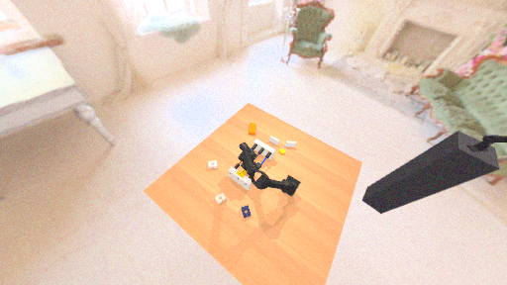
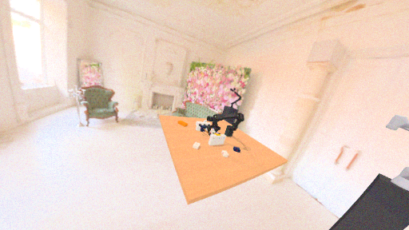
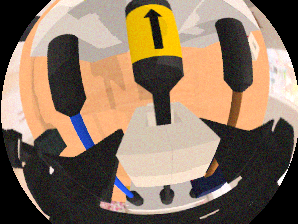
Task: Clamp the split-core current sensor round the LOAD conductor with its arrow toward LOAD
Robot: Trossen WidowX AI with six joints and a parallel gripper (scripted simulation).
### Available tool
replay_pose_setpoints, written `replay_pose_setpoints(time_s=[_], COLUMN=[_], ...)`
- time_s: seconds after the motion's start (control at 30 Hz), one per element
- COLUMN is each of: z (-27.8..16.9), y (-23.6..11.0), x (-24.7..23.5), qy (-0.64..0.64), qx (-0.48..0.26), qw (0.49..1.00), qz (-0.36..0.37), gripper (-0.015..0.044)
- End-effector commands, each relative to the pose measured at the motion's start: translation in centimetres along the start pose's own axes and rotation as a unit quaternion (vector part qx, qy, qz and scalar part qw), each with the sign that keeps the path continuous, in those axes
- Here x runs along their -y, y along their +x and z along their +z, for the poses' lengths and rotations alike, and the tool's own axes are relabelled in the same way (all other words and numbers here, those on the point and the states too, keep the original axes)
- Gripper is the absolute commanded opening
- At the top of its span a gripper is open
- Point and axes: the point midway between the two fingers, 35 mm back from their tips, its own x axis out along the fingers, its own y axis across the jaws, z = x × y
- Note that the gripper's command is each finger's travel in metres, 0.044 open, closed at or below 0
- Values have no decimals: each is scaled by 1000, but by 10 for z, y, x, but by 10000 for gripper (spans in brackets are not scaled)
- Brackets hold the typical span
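Observation:
The pale grey current sensor (image 3: 167, 157) sits around the thin dark middle conductor (image 3: 162, 107) in the wrist view. Its halves look together; the latch and its own arrow cannot be made out. Beyond it a thick black sleeve has a yellow band (image 3: 169, 37) with a black arrow pointing away from the sensor. My gripper (image 3: 160, 127) is open, its black fingers spread on either side of the sensor. A blue wire (image 3: 81, 132) runs at the left, a brown wire (image 3: 234, 107) at the right. No LOAD lettering is readable. The top and exterior views show the arm over the white terminal blocks.
White terminal blocks (image 1: 269, 150) (image 2: 216, 140) stand at both ends of the wires. An orange block (image 1: 253, 129) (image 2: 182, 123), a dark blue part (image 1: 246, 212) (image 2: 236, 149), white pieces (image 1: 212, 164) (image 2: 196, 145) and a yellow piece (image 1: 282, 151) lie around them on the table (image 1: 307, 223).

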Motion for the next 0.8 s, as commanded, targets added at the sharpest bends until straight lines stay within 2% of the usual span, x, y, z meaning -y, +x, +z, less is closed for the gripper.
replay_pose_setpoints(time_s=[0.0,0.1,0.33,0.77], z=[0,-1,-3,-3], y=[0,-10,-109,-111], x=[0,2,1,0], qy=[0,0,0,0], qx=[0,-1,-4,-3], qw=[1000,1000,1000,1000], qz=[0,0,1,1], gripper=[440,440,440,440])
